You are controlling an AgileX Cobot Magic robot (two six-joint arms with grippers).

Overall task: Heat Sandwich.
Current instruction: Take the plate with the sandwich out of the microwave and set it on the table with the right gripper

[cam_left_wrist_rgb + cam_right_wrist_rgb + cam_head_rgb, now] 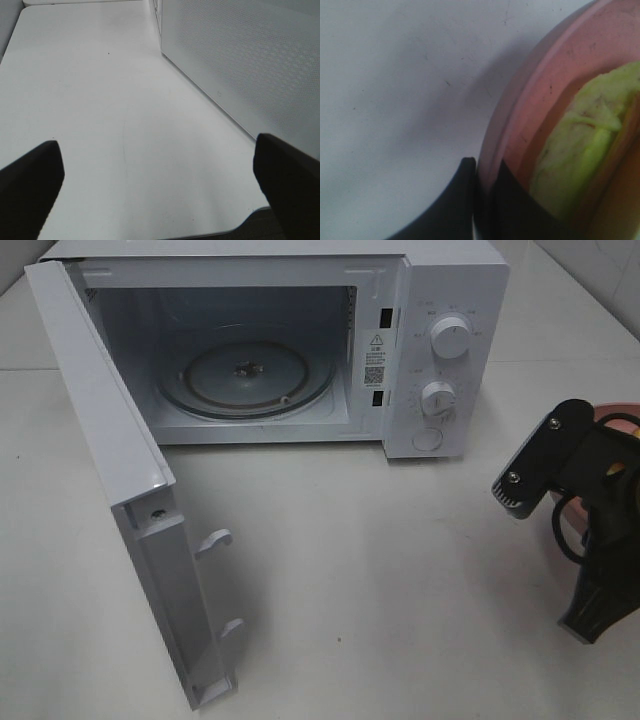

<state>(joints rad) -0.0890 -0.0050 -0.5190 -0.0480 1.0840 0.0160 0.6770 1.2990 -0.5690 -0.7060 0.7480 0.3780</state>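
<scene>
White tabletop [400, 570], bearing all items. White microwave [440, 300] at the rear, cavity exposed, door [110, 460] swung fully open toward the left; glass turntable [245, 375] bare inside; two round dials [450, 338] on the control panel. Round pink plate [530, 100] at the right edge of the tabletop, mostly hidden behind the right arm in the high view. Sandwich [580, 150] lying on the plate, yellow-green filling facing the wrist camera. Right pincer [485, 185] closed down on the plate's rim, one finger inside, one outside. Left pincer [160, 175] spread wide, holding nothing, low over bare tabletop beside the microwave door.
</scene>
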